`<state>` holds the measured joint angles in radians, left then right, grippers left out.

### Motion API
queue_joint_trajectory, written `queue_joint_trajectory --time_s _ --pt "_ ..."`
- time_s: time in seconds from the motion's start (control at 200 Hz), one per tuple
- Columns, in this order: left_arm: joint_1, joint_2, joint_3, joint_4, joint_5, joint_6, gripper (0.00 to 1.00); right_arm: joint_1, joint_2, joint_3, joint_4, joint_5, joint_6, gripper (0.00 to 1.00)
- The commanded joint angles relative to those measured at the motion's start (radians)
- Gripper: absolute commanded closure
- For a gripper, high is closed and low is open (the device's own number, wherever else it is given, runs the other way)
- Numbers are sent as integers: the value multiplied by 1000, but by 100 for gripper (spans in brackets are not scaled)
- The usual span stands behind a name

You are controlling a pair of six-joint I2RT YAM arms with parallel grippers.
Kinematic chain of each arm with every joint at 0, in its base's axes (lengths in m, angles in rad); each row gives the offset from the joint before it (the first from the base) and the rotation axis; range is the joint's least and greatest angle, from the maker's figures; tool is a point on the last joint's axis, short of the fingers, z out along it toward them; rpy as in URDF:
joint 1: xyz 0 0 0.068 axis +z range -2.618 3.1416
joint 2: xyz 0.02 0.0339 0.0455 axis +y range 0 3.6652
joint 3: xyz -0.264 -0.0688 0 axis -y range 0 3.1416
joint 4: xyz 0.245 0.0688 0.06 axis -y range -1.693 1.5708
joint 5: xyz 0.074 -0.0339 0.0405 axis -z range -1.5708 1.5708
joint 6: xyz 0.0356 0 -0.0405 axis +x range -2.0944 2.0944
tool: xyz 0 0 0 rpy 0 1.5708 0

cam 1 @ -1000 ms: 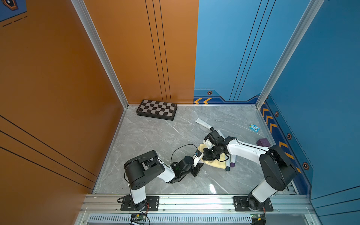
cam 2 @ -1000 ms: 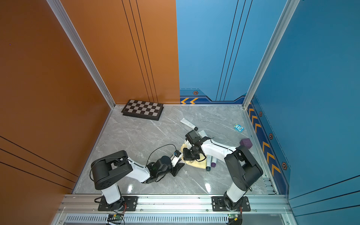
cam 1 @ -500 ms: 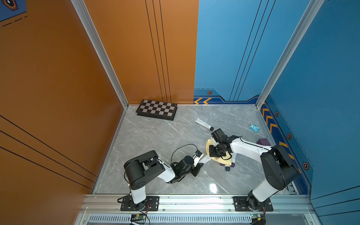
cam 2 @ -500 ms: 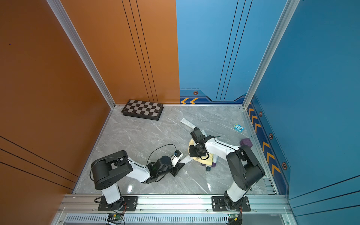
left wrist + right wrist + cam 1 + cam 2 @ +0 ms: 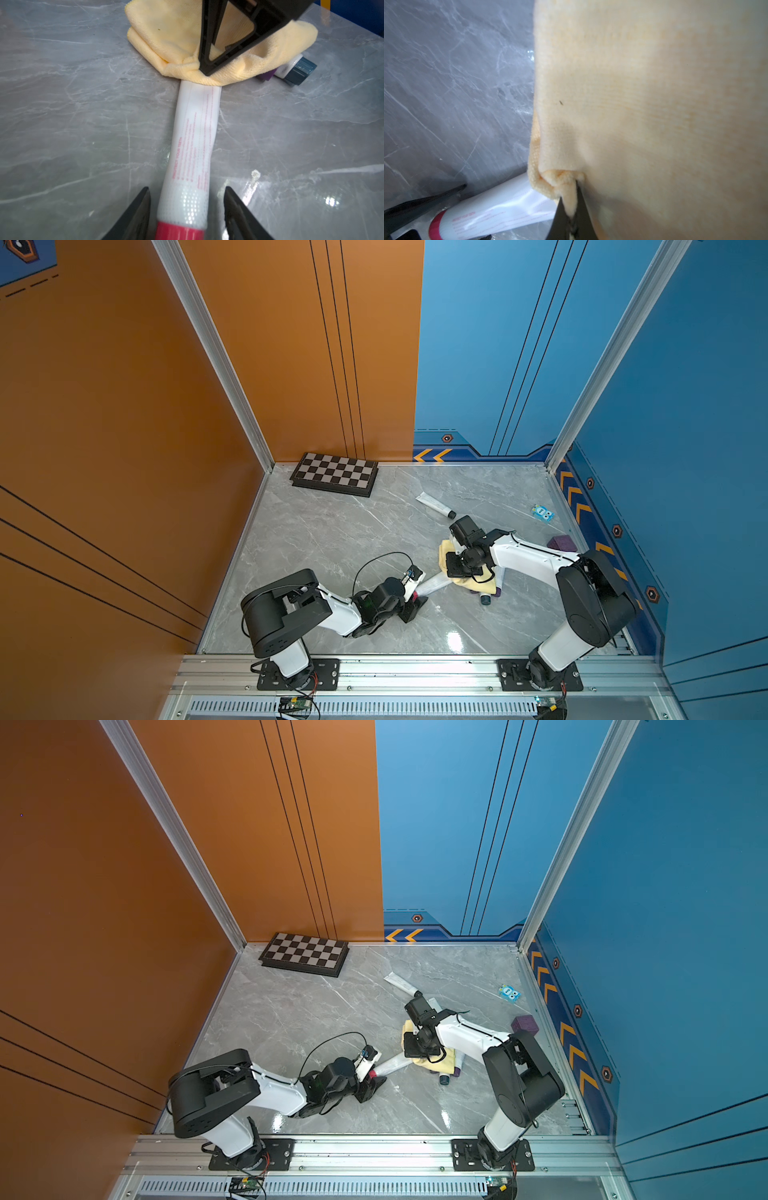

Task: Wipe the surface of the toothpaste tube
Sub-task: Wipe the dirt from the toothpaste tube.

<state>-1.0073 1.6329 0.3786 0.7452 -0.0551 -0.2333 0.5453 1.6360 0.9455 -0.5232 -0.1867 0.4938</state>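
The toothpaste tube point(image 5: 195, 135), white with red print and a red cap, lies flat on the grey marble table point(image 5: 332, 539) in both top views point(image 5: 432, 583) point(image 5: 392, 1064). My left gripper point(image 5: 187, 188) is open, one finger on each side of the cap end with a gap to the tube. The right gripper point(image 5: 569, 191) is shut on a fold of the yellow cloth point(image 5: 654, 104). That cloth point(image 5: 166, 27) covers the tube's far end, and the right fingers point(image 5: 204, 70) press down there. Both top views show the cloth point(image 5: 478, 583) point(image 5: 444, 1058) under the right wrist.
A chessboard point(image 5: 334, 474) lies by the back wall. A second white tube with a black cap point(image 5: 434, 504) sits behind the right arm. A small blue box point(image 5: 543, 513) and a purple block point(image 5: 561, 542) are at the right. A teal-capped tube point(image 5: 299, 70) pokes from under the cloth.
My left jaws have opened off the tube's cap end. The right gripper dragged the cloth along the tube, away from the left gripper, toward the tube's far end.
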Motion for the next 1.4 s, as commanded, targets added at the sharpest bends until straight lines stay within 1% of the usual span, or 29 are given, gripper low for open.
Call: queue_joint_trajectory --time_s 0.0,0.235,0.415,0.696,0.761,0.866,0.921,0.961,1.121,1.351,1.391 --pt "5 19 -52 -237 -38 -18 41 12 -36 33 -70 -21 -11 100" --pt "34 42 -35 -242 -30 0 48 26 -79 78 -105 -32 -21 100" --pt "51 28 -33 -242 -25 14 47 40 -79 101 -113 -46 -24 100" --pt "57 81 41 -242 15 50 48 109 -16 113 -68 -81 11 100" --pt "56 97 53 -241 19 54 52 121 1 112 -48 -91 25 100" --pt "57 130 74 -241 42 60 67 142 44 111 -1 -133 51 100" --pt "57 144 79 -241 47 60 72 149 71 113 9 -134 55 100" --pt "56 154 81 -241 47 60 74 150 89 113 18 -131 55 100" --pt "63 167 73 -241 41 62 80 121 129 94 7 -65 35 100" --pt "68 160 65 -241 41 54 82 39 111 76 -73 162 -21 100" --pt "70 157 64 -241 41 53 83 23 94 70 -75 182 -20 100"
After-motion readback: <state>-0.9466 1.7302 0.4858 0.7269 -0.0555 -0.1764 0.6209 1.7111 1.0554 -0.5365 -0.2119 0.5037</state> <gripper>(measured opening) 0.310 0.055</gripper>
